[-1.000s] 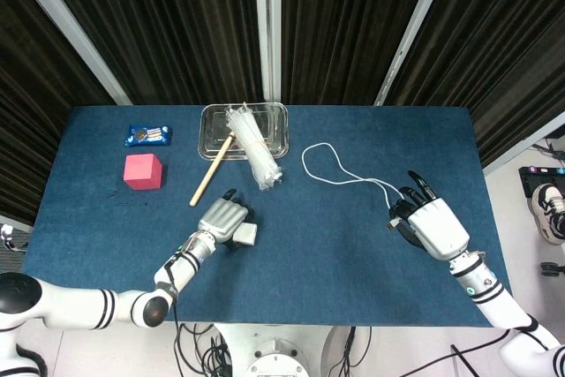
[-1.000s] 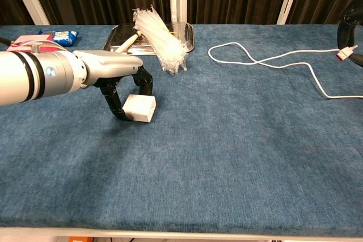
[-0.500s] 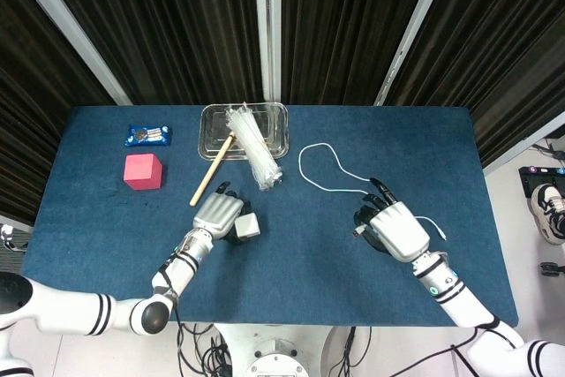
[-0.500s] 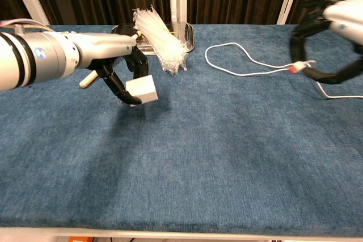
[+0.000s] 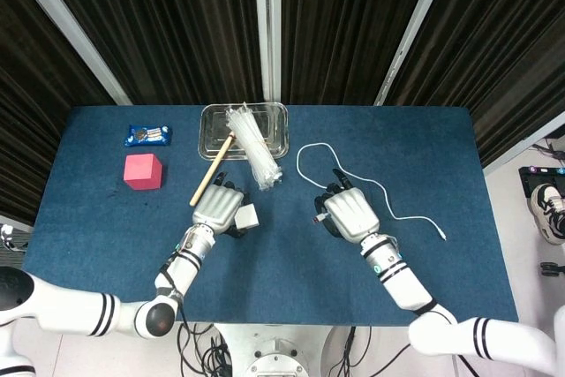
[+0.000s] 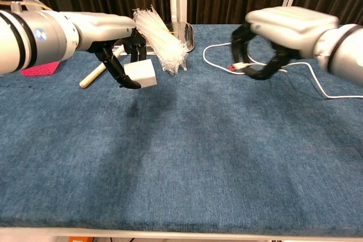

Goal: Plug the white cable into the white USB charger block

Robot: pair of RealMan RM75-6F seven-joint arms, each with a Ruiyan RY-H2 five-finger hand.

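blue felt-covered table (image 6: 187,162) carries all; left hand (image 5: 217,208) above it, fingers clamped on white cube usb charger block (image 6: 140,74), lifted off table; right hand (image 6: 278,32) pinches plug end of thin white cable (image 5: 311,149), rest trailing across table

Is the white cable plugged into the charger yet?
No. The plug in the right hand is apart from the charger in the left hand.

This looks like a robotics lab test station: a table (image 5: 291,253) covered in blue felt-like cloth, dark pleated curtains (image 5: 177,24) with metal frame bars (image 5: 267,24) across the top of the frame, and cables (image 5: 199,350) hanging below the table's near edge.
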